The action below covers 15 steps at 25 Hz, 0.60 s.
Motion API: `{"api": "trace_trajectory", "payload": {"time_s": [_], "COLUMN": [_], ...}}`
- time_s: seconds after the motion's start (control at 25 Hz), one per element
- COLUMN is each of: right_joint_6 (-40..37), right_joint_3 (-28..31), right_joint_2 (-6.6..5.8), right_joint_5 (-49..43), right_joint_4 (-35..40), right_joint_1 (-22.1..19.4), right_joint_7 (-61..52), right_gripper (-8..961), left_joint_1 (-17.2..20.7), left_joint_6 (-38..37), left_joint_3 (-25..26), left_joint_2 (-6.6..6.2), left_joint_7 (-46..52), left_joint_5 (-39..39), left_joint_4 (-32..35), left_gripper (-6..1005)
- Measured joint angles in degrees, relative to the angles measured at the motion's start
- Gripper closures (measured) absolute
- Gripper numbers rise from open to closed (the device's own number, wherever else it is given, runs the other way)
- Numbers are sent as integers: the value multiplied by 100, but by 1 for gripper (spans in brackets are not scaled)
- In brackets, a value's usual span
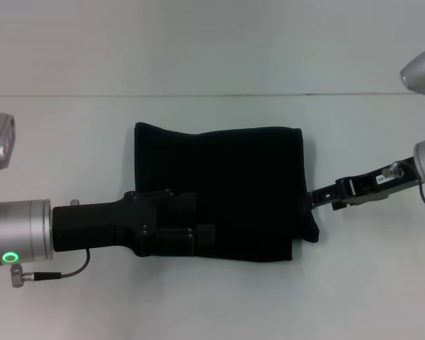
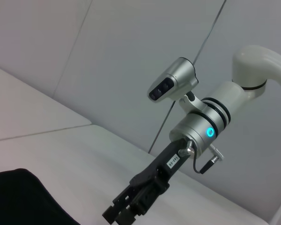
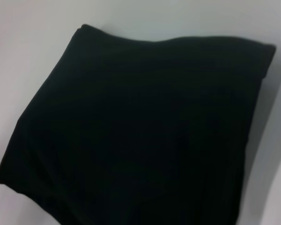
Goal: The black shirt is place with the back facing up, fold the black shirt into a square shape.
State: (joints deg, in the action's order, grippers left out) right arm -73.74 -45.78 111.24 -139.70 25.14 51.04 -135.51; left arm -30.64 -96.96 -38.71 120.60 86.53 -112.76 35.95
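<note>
The white bench (image 1: 212, 297) fills most of the head view. The black shirt (image 1: 227, 184) lies flat in the middle of it, folded into a shape close to a square. Its top edge is a bit wavy, and one corner sticks out low on the side nearest the right tool. No letters show on the cloth.

The left tool (image 1: 198, 219) reaches in over the shirt's left edge and hovers above the cloth, near the lower left part of the shirt. Its two black fingers (image 1: 184, 202) lie apart with a gap between them, so it looks open, but black on black makes this hard to see.

The right tool (image 1: 316, 198) is just beside the shirt's right edge, right at the cloth. I cannot tell if it is open or closed.
</note>
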Motion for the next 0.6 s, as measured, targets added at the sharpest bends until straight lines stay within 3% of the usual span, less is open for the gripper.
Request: {"api": "trace_trajectory", "payload": {"time_s": [0.6], "right_joint_6": [-219], "right_joint_3": [39], "right_joint_2": [232], "right_joint_5": [36], "right_joint_4": [-79], "right_joint_1": [-69], "right_joint_7": [17], "right_gripper": [150], "left_joint_1": [-18], "left_joint_6": [-16], "left_joint_3": [250], "left_joint_2": [-48], "left_joint_7": [18], "left_joint_5": [-19], "left_joint_4": [68], "left_gripper": [122]}}
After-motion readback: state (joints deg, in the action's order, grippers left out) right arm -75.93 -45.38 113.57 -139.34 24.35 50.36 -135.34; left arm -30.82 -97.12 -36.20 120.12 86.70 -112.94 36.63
